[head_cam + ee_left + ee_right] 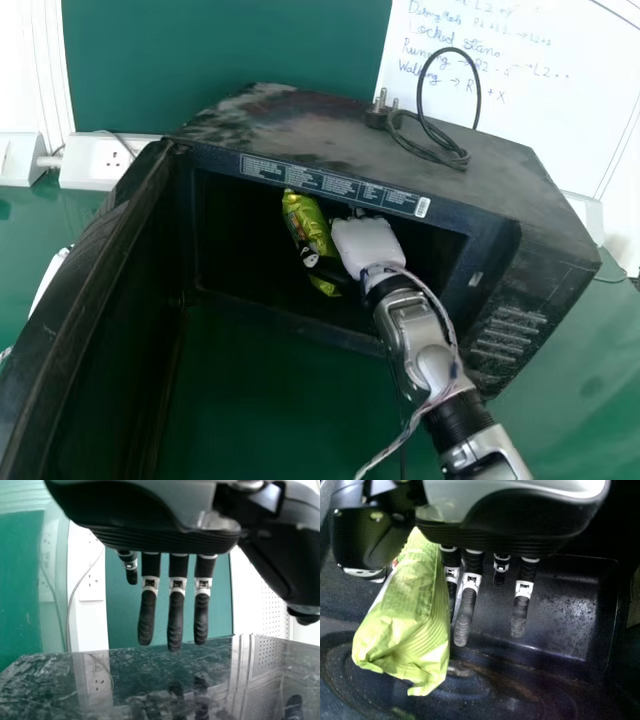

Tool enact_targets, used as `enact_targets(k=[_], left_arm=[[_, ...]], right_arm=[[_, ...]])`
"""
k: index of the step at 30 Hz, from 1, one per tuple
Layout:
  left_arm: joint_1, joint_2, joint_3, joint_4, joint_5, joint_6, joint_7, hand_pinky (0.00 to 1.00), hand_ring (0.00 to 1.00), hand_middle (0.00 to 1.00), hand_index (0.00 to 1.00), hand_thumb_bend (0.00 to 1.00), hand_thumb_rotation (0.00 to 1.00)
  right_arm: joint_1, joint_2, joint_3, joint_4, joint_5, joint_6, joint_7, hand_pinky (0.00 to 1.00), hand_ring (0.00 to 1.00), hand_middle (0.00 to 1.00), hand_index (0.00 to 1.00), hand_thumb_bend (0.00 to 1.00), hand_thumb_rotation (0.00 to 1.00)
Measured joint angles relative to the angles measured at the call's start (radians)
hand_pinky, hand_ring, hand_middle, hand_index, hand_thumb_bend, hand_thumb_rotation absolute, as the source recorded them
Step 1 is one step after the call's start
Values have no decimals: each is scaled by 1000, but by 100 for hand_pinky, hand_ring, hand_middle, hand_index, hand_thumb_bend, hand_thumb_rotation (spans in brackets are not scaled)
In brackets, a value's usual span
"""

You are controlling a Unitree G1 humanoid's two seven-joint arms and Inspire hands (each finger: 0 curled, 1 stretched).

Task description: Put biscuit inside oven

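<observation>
In the head view, my right hand (pixel 368 245) is inside the oven (pixel 340 185), beside the green biscuit packet (pixel 312 232), with a dark part of the hand crossing the packet's front. Seen from the right wrist, the packet (pixel 407 615) lies between the thumb and the fingers of my right hand (pixel 465 615). These fingers are straight and spread, not curled round it. Part of my left hand (pixel 52 278) shows behind the oven door (pixel 85 310). In the left wrist view, the left hand (pixel 176 610) has straight fingers above a glossy dark surface (pixel 125 685).
The oven door stands open at the left. A power cable and plug (pixel 435 145) rest on the oven's top. Wall sockets (pixel 105 160) are behind at the left, and a whiteboard (pixel 540 110) is behind at the right. The table (pixel 560 400) is green.
</observation>
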Motion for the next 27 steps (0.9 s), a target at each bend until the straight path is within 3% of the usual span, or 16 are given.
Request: enact_targets(k=[6,8,10,11,14,18,27], left_arm=[[0,0,0,6,-6,-3,-7,29,37,42,48,52,7],[-1,0,0,11,-5,-6,-8,29,37,42,48,51,7],[-2,0,0,14,-4,-10,-8,29,37,42,48,51,7],[-2,1,0,17,-4,-12,-8,29,37,42,48,52,7],[-3,1,1,22,-5,-13,-10,29,37,42,48,52,7],[-3,2,1,34,-5,-18,-12,29,37,42,48,52,7],[-3,2,2,32,-6,-14,-9,29,37,42,48,52,7]], right_arm=[[-2,0,5,4,16,33,6,37,32,47,49,53,0],[1,-1,2,-26,31,48,24,40,35,47,66,56,0],[7,-2,-1,-76,44,67,53,45,38,48,71,56,0],[11,-2,-3,-110,48,86,81,46,40,47,71,73,21],[27,-7,-6,-189,49,135,145,52,49,51,70,88,39],[61,-24,-8,-282,49,177,227,60,63,65,70,91,47],[138,-106,-12,-495,11,247,452,66,77,82,86,89,64]])
